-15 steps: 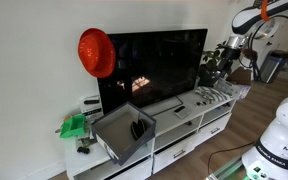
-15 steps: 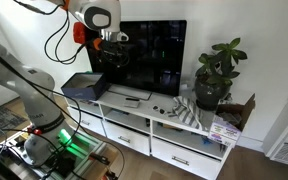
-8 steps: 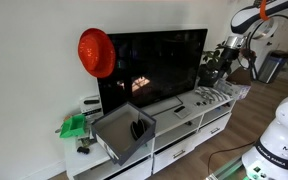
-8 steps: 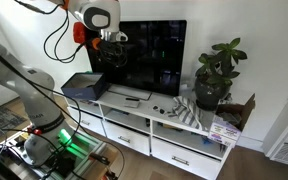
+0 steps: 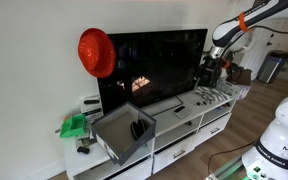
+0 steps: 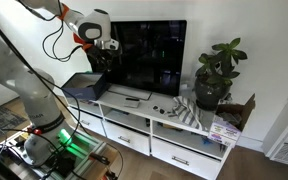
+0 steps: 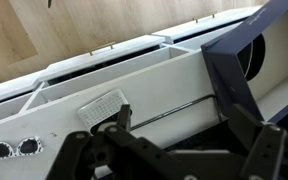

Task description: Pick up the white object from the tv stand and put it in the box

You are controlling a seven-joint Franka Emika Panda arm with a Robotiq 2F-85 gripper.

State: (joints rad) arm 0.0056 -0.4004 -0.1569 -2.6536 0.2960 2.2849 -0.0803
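1. The small white ribbed rectangular object (image 7: 102, 104) lies flat on the long low white tv stand (image 7: 184, 80), near one long edge of its top in the wrist view, and it is not yet picked up
2. The black Robotiq gripper (image 7: 179, 150) hangs above the stand with its jaws spread and nothing between them. One finger overlaps the object's corner in the wrist view, so the approach looks off-centre. A good grasp probably means shifting until the object sits midway between the fingers, closing across its short side, and coming down straight and low (the piece looks thin)
3. The square dark grey open-topped box (image 7: 239, 60) stands just beside the object, toward the right of the wrist view. Its thin wall is what could catch the far finger on the descent, and the carry should clear its rim
4. Further out in an exterior view are a small green item (image 5: 72, 125), a red round hat-like thing (image 5: 96, 50), the black flat TV (image 5: 154, 65) and a leafy potted plant (image 5: 224, 55); none seems to block the path
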